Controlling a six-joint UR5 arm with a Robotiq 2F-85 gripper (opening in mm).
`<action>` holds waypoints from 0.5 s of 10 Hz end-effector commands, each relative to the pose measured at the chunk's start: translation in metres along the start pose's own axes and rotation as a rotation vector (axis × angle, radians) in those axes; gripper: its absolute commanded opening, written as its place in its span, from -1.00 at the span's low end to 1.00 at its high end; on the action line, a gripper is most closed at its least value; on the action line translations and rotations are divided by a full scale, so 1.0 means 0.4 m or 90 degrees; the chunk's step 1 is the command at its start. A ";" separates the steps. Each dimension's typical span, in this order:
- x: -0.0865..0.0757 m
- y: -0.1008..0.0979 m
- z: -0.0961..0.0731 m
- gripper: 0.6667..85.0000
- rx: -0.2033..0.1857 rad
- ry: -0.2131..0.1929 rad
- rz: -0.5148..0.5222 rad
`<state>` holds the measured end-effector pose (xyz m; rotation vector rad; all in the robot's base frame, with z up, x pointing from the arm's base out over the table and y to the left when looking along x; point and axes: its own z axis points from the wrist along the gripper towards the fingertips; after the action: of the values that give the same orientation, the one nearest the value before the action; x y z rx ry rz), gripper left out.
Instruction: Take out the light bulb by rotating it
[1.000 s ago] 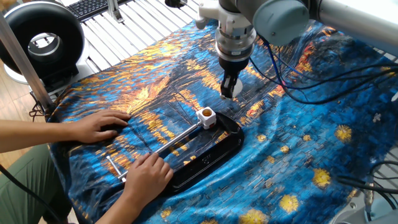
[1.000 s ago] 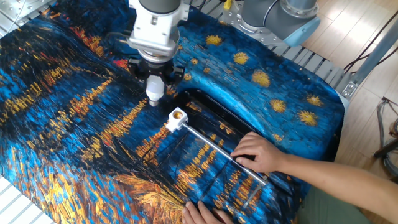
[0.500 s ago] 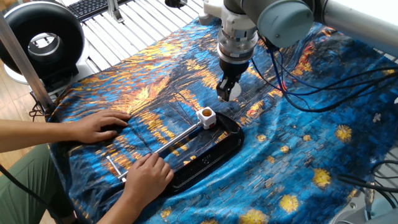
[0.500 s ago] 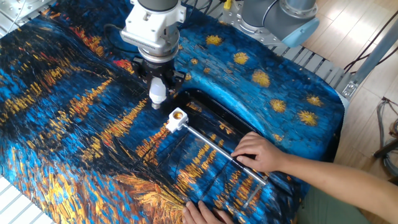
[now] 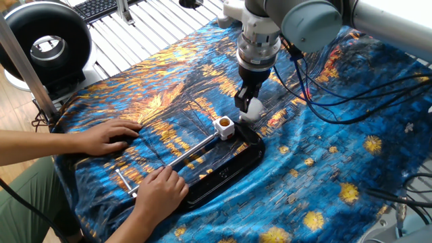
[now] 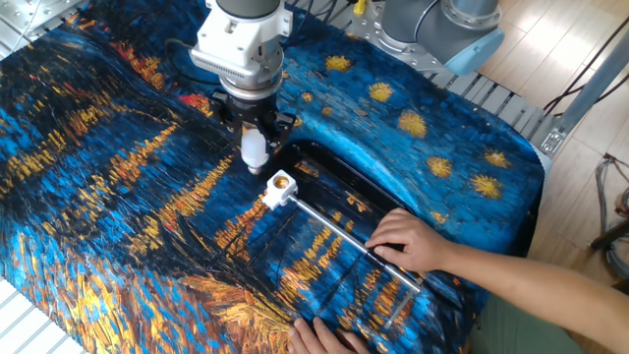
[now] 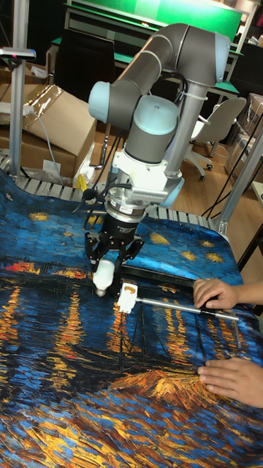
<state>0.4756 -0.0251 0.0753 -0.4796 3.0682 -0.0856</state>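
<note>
The small white light bulb point(image 5: 252, 106) point(image 6: 255, 150) point(image 7: 103, 276) hangs base-down in my gripper point(image 5: 247, 102) point(image 6: 255, 144) point(image 7: 104, 267), whose fingers are opening to let it go. It is out of the white cube socket point(image 5: 223, 125) point(image 6: 281, 185) point(image 7: 127, 294), whose orange hole faces up and is bare. The bulb is just behind and beside the socket, low over the painted cloth. The socket sits at the end of a metal rod point(image 5: 182, 154) point(image 6: 339, 232) held down by a person's hand.
A black tray point(image 5: 233, 169) lies under the rod on the blue-and-orange cloth. A person's other hand point(image 5: 104, 137) presses the cloth at the left. A black round fan point(image 5: 47, 42) and a keyboard point(image 5: 101, 7) are at the back left. Cables point(image 5: 351, 94) trail from the arm.
The gripper with the bulb has come down and closer to the socket, near the tray's rim. The hands and rod stay put.
</note>
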 end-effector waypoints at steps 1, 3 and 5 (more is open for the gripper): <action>-0.001 0.009 -0.001 0.30 -0.012 -0.002 0.009; -0.009 0.005 -0.012 0.26 -0.007 -0.015 0.032; -0.023 -0.008 -0.042 0.23 0.008 -0.037 0.064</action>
<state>0.4786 -0.0250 0.0817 -0.4030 3.0541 -0.0872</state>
